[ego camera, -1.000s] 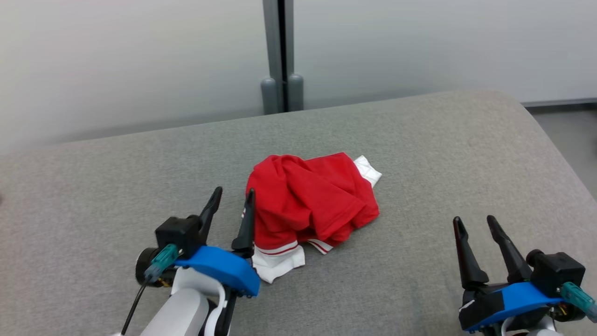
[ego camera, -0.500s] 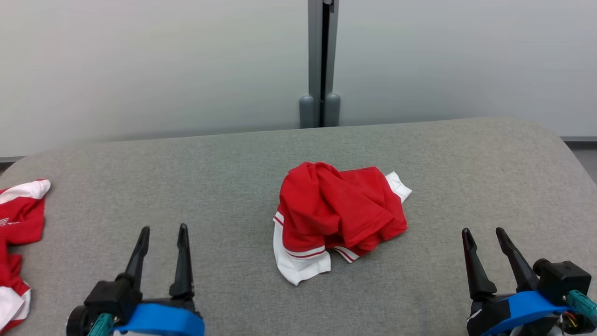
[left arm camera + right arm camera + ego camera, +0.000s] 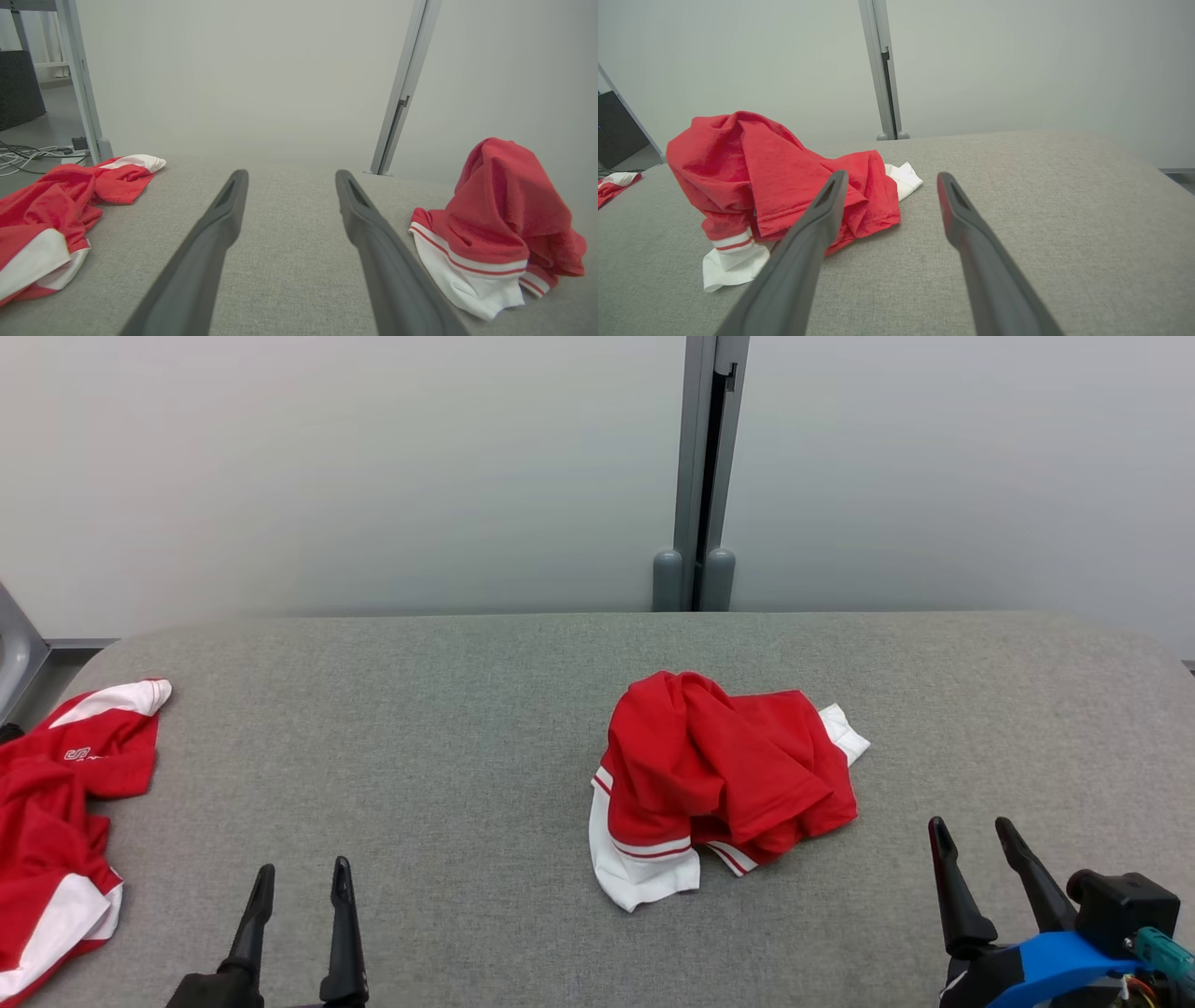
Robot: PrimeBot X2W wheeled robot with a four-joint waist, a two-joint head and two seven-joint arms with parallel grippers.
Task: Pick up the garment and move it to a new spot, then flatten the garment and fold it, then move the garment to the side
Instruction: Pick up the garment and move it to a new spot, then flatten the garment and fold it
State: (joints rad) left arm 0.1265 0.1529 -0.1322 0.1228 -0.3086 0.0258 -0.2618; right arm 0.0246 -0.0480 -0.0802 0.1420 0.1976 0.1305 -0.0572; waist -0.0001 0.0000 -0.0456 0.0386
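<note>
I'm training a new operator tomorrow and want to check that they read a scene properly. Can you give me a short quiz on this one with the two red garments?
1. Fill the gap: the left hand and the right hand are both ___ and hold nothing.
2. The crumpled garment lies in the middle. Where is the second garment?
A) at the left edge of the grey surface
B) on top of the crumpled garment
C) folded at the right edge
3. True or false: the right hand is gripping the crumpled garment.

Key: 1 open; 2 A; 3 false.
</note>
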